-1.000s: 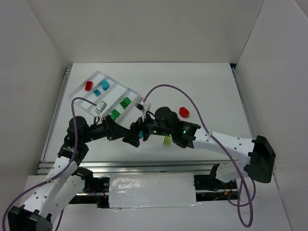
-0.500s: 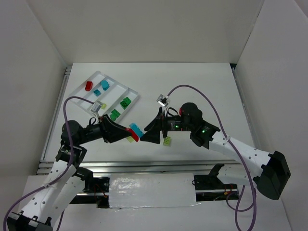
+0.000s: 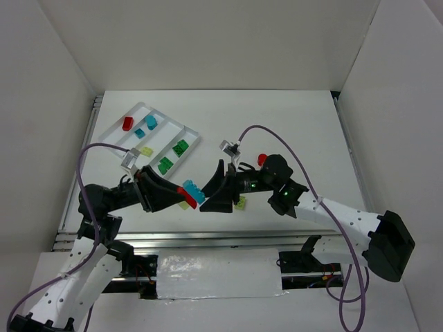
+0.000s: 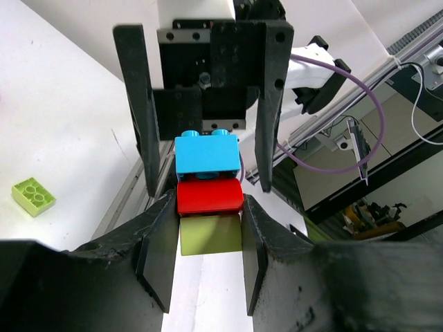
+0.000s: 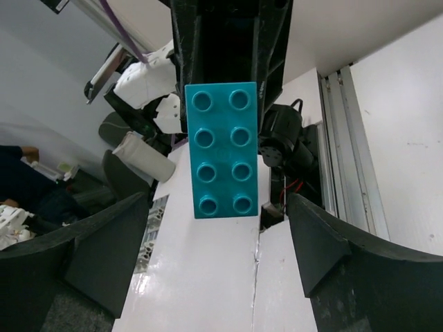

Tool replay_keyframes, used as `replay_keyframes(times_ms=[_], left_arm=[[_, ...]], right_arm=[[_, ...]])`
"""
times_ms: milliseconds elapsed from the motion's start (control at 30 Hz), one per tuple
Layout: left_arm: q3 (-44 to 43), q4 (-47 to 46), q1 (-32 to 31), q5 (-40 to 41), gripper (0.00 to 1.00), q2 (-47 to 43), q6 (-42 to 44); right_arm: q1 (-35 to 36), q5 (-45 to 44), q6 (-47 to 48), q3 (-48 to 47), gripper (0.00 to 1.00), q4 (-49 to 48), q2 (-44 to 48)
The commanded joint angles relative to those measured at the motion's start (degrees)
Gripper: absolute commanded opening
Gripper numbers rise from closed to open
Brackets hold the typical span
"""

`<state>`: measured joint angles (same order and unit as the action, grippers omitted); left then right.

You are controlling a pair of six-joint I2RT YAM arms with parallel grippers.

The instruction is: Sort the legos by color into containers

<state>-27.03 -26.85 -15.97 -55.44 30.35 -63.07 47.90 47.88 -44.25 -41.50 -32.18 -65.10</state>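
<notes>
The left gripper (image 4: 208,207) is clenched on a red studded plastic brick (image 4: 210,197), the middle of a three-brick stack: a blue studded plastic brick (image 4: 206,155) projects beyond its fingertips, and a pale yellow plastic brick (image 4: 210,236) sits deeper between its pads. The right gripper (image 5: 218,197) faces it, released, with one finger on each side of the blue brick and clear of it; the brick's eight studs point at the right wrist camera. A lime-green studded brick (image 3: 239,203) lies on the white worktop (image 3: 297,124) beside the right gripper. The white compartmented plastic tray (image 3: 113,135), holding red, teal, yellow and green bricks, lies beyond the left gripper.
</notes>
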Motion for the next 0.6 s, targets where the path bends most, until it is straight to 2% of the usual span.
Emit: replay_keyframes(times_ms=[0, 167, 333, 367, 400, 467, 500, 533, 567], left_arm=[[0.74, -6.63, -0.38, 2.43, 0.00, -1.69, -2.67], [0.92, -7.08, -0.38, 4.99, 0.00, -3.63, -3.90], [0.48, -5.94, -0.38, 4.64, 0.00, -3.37, -3.73], [0.40, -5.24, -0.38, 4.64, 0.00, -3.54, -3.64], [0.40, -4.88, -0.38, 4.64, 0.00, -3.72, -3.47], [0.04, -4.35, -0.38, 4.46, 0.00, -3.98, -3.11], [-0.30, -3.48, -0.38, 4.46, 0.00, -4.07, -2.94], [-0.57, -2.69, -0.38, 4.46, 0.00, -4.16, -2.15], [-0.83, -1.81, -0.38, 4.46, 0.01, -4.33, -1.62]], right_arm=[[3.15, -4.01, -1.19, 0.71, 0.87, -6.93, 0.24], [5.80, -10.51, -3.91, 2.20, 0.76, -14.30, -1.17], [7.91, -16.23, -2.60, 0.20, 0.53, -14.58, -1.25], [8.17, -16.06, -2.16, -0.42, 0.48, -14.23, -1.78], [8.26, -15.97, -1.37, -1.04, 0.37, -13.79, -2.04], [8.61, -16.50, -0.58, -1.92, 0.23, -12.47, -2.57], [8.61, -16.59, -0.05, -2.10, 0.07, -12.12, -2.66], [8.61, -16.41, 0.39, -2.27, 0.01, -11.94, -2.84], [8.61, -15.98, 1.09, -2.36, 0.00, -11.59, -2.75]])
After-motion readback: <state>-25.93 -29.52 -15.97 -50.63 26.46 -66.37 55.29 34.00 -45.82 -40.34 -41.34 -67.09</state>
